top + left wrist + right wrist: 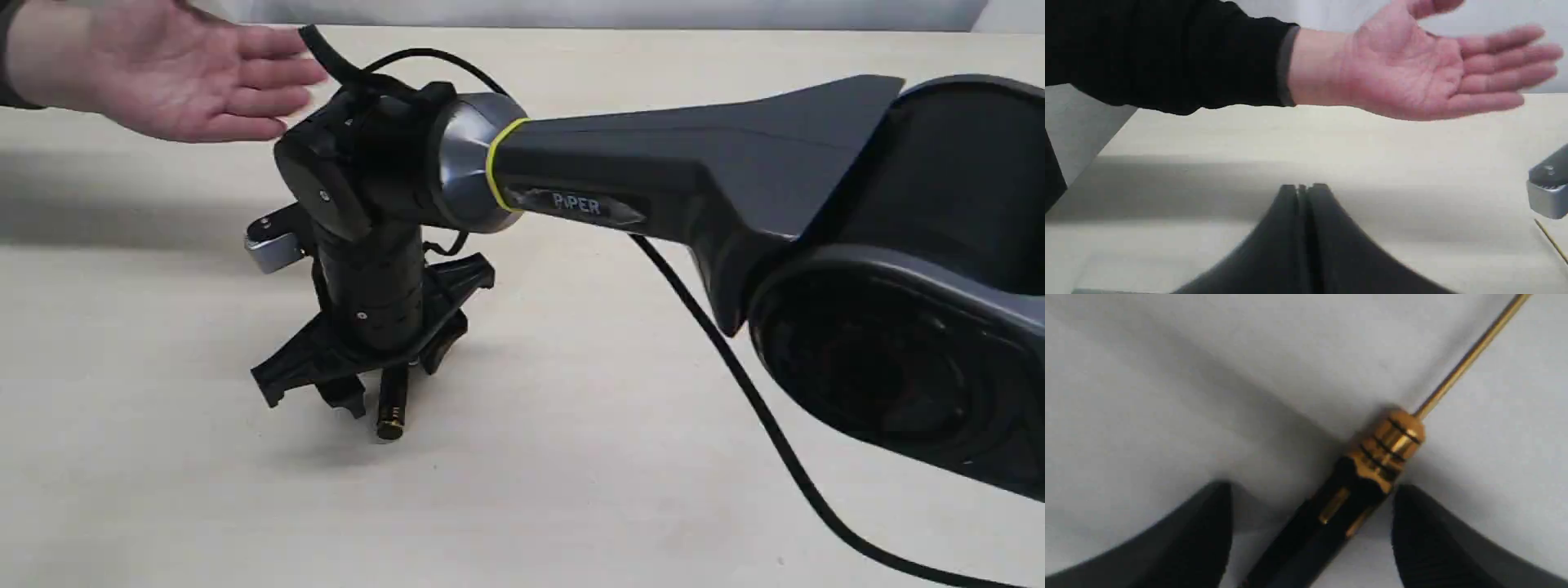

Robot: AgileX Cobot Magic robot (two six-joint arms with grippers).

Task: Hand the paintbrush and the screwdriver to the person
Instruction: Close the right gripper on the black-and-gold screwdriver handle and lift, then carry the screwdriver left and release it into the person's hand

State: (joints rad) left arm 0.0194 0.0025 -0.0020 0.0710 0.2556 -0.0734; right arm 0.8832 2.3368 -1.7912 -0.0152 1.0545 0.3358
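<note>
My right pincer (1312,489) stood open and pointed down at the table (612,425). The screwdriver (1367,473) lay between its two fingers, and as far as I could see neither finger touched it. The black handle ran aslant across the gap, not square to it. The gold collar sat just past the fingertips, and the thin shaft ran on away from me. In the exterior view only the butt of the handle showed below the pincer, pointing toward the near edge of the table. I judged that closing would meet the handle on its sides, though a small turn of the wrist would make the grip squarer. My left pincer (1302,188) was closed on nothing, above the table and apart from the tool. Farther off, the person's hand (180,77) was held open with the palm showing, beyond my right wrist and to its left. The paintbrush was in no view.
</note>
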